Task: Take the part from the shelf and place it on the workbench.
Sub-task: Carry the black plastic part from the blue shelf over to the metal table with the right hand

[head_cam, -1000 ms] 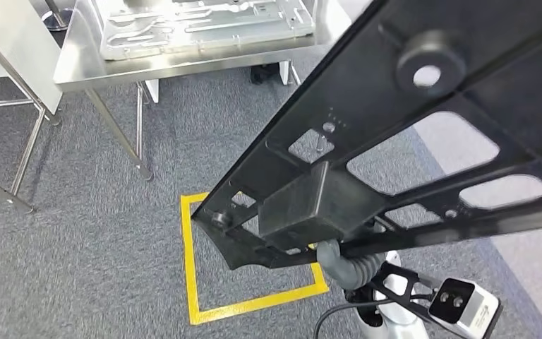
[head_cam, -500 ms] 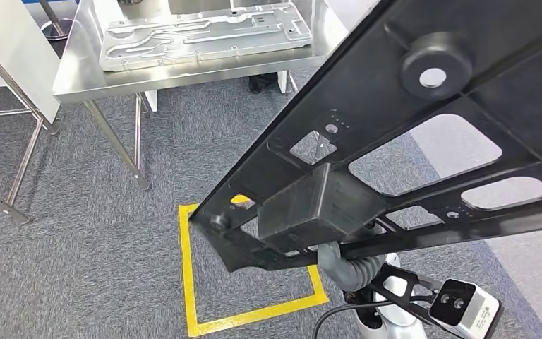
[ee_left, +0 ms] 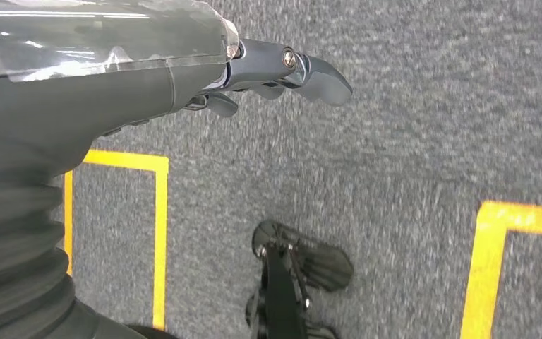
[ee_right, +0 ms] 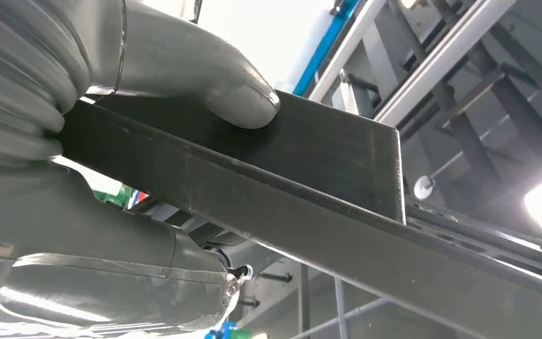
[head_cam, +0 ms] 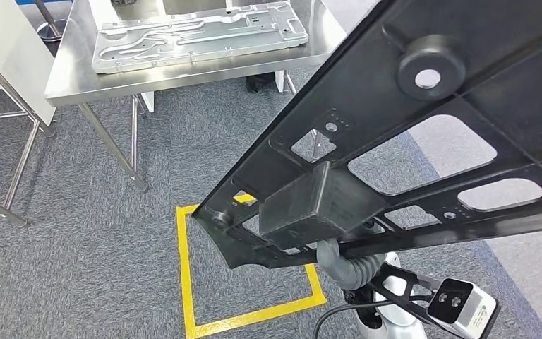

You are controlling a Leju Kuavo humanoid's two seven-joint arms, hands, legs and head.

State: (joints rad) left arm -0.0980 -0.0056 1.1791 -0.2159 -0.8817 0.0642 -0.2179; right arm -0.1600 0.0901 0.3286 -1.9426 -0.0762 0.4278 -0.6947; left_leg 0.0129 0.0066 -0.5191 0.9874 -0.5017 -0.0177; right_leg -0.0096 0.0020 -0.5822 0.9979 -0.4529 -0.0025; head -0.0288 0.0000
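The part (head_cam: 409, 120) is a large black frame panel with cut-outs, a round boss and a box-shaped block. It slants across the head view above the floor. My right hand (ee_right: 183, 70) grips its edge, the thumb pressing on the black part (ee_right: 310, 205). In the head view the panel hides most of that hand, and just its grey thumb with the ribbed base shows below. The steel workbench (head_cam: 183, 76) stands ahead at upper left. My left hand (ee_left: 275, 70) hangs over the carpet with its fingers apart, holding nothing.
A silver stamped plate (head_cam: 197, 35) lies on the workbench. A yellow tape square (head_cam: 183, 275) marks the grey carpet between me and the bench. A second steel frame with thin legs (head_cam: 14, 162) and a white panel (head_cam: 7, 49) stand at left.
The background has shifted: the workbench and the yellow square sit lower and a little further left, so the camera has moved. The black part stays held the same way.
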